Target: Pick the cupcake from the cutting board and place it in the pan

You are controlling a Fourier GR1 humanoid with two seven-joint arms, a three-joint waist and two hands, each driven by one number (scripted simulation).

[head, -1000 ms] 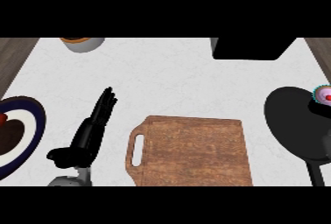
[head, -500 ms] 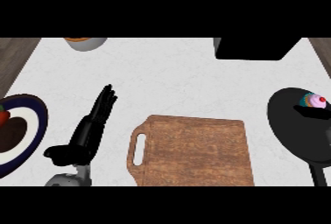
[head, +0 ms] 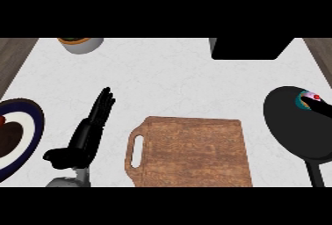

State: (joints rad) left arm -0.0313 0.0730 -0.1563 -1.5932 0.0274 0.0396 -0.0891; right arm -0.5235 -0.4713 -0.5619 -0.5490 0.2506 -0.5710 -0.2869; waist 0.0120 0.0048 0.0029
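Note:
The cupcake (head: 307, 97), with pale frosting, a red dot on top and a teal wrapper, is over the upper right part of the black pan (head: 288, 127). One black finger of my right hand (head: 319, 104) lies across it; the remainder of that hand blends into the dark pan at the right edge. The brown wooden cutting board (head: 191, 151) with a handle slot lies at lower centre with nothing on it. Left of the board my left hand (head: 84, 139) rests open on the counter, fingers straight and pointing away.
A blue-rimmed plate (head: 31, 132) with dark food sits at the left edge. A grey plant pot stands at the back left and a black box (head: 250, 48) at the back right. The pan's handle (head: 315, 171) runs toward the lower edge.
The cupcake has moved from the pan's right rim further in over the pan, carried by my right hand. The left hand stays where it was.

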